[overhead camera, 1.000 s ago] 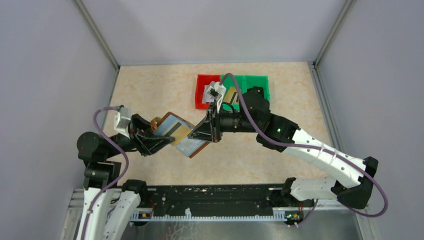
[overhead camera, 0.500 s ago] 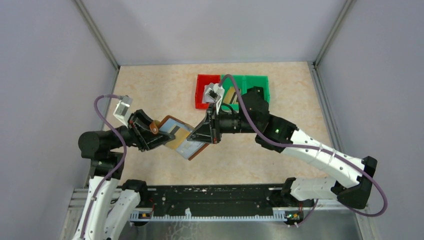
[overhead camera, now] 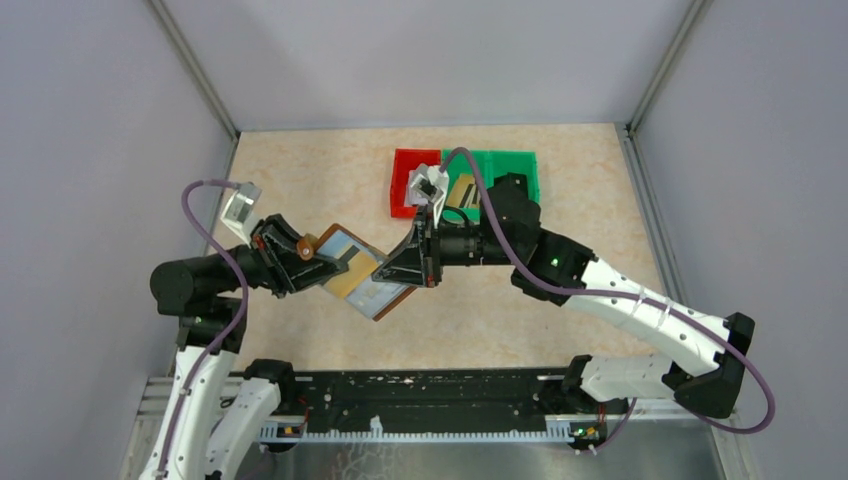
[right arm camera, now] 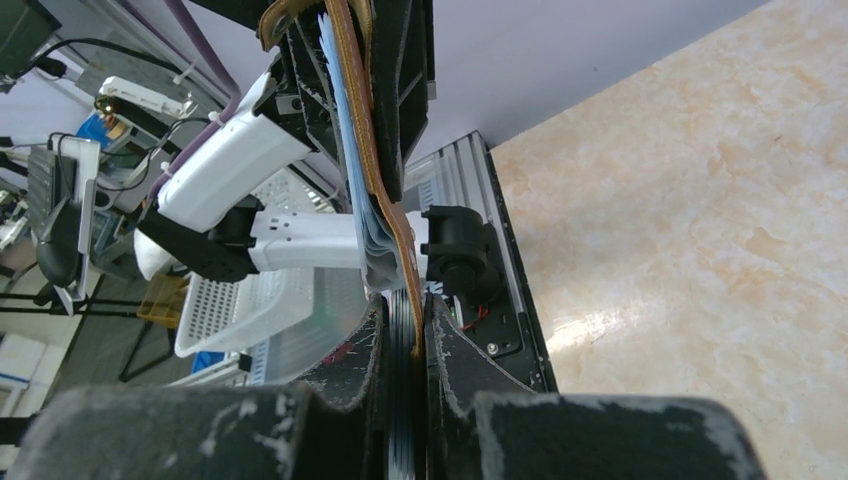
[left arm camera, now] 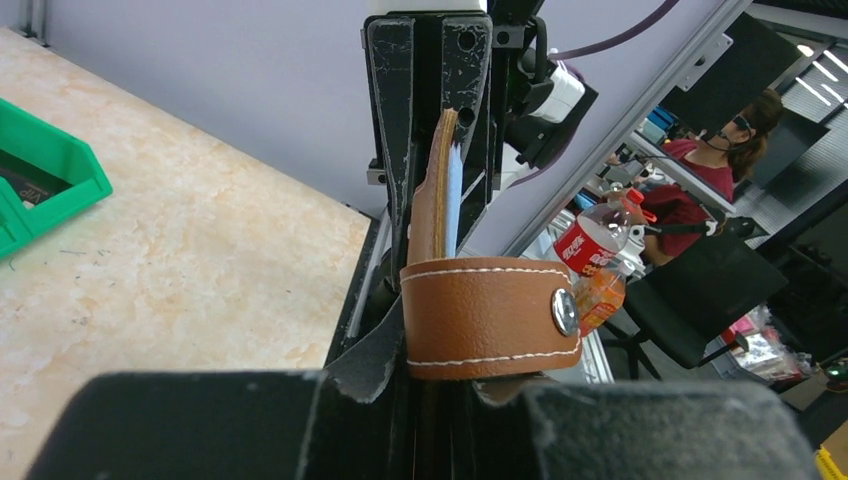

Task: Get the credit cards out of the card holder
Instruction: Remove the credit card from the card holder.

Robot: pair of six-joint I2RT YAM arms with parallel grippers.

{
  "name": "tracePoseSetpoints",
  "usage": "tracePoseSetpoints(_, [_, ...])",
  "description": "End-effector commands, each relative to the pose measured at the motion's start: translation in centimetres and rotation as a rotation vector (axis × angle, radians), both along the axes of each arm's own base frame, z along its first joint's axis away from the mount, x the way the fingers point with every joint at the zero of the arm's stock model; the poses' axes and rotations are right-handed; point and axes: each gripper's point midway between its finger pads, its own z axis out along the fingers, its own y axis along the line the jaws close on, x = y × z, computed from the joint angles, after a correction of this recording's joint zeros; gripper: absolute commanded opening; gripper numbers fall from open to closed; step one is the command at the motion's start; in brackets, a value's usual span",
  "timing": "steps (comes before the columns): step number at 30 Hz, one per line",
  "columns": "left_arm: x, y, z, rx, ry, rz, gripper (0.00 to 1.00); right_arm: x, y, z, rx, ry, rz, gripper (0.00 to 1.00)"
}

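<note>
**Holder pinched between both claws, cards not yet out**

From above, you have the card holder (overhead camera: 362, 278) spread open and lifted off the table (overhead camera: 300, 180), well in front of the red bin (overhead camera: 405, 190). The left gripper (overhead camera: 318, 262) grips its tab end and the right gripper (overhead camera: 393, 272) the opposite edge. The credit cards (overhead camera: 347, 262) sit in the inner pockets, pale blue-grey and tan faces up.

In your left wrist view, the holder stands edge-on. Its closing tab (left arm camera: 490, 315) curls across the front, and your jaws look pressed together on the leather below it.

In your right wrist view, the jaws are clamped on the holder's near edge, with thin blue card edges (right arm camera: 345, 130) layered against the leather.

Expect soft, floppy leather and stiff, slick, light cards. I would pinch a card's exposed edge and pull along the pocket. A loose grip will likely slip.
</note>
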Motion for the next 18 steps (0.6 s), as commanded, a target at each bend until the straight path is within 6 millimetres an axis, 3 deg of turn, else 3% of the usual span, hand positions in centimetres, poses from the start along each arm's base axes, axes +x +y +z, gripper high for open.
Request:
tracePoseSetpoints(1, [-1.0, 0.0, 2.1, -0.016, -0.038, -0.024, 0.18, -0.3, -0.3, 2.2, 0.081, -0.048, 0.013, 0.00])
tracePoseSetpoints(11, [-0.5, 0.0, 3.3, -0.033, -0.020, -0.019, 0.29, -0.9, 0.1, 3.1, 0.124, -0.048, 0.053, 0.00])
tracePoseSetpoints(18, [-0.5, 0.0, 3.3, -0.042, -0.015, -0.018, 0.31, -1.0, 0.1, 3.2, 0.136, -0.043, 0.059, 0.00])
